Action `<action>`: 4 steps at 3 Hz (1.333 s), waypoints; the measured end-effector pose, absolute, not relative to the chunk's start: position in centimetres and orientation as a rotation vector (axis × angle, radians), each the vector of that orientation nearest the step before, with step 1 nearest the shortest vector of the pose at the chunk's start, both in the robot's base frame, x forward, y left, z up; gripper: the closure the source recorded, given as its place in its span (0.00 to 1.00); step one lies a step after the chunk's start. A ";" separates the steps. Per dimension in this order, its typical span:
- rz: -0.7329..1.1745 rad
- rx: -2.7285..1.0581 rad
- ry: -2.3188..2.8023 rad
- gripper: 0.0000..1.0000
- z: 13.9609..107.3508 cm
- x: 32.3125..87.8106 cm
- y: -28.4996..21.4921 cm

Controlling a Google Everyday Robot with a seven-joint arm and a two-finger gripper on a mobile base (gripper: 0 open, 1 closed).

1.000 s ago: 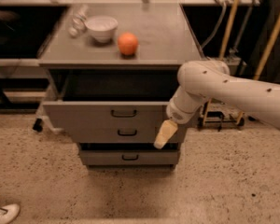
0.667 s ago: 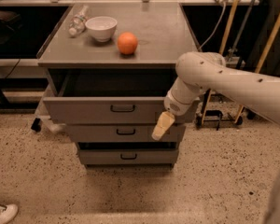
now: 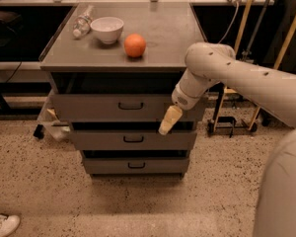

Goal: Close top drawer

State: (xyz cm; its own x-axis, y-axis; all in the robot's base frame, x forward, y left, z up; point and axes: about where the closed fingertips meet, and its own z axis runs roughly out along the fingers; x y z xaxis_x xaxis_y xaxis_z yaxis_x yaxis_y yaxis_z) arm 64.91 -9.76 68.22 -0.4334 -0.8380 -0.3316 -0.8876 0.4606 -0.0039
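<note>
My gripper [image 3: 168, 120], whether wide or narrow I cannot tell, meets the top drawer [image 3: 89, 107], whose front runs leftward from it, seemingly ajar. I judge this mid-push. Next I drive straight in until flush.

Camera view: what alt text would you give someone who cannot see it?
A white robot arm holds its gripper at the right end of the partly open top drawer of a grey cabinet. A bowl, an orange and a bottle sit on top.

Top drawer [image 3: 103, 108]: wide, grey, dark loop handle centred, partly pulled out. Gripper [image 3: 168, 121] at front panel's right end.
</note>
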 end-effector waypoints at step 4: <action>0.262 -1.407 2.397 0.00 72.9 61.1 -8.1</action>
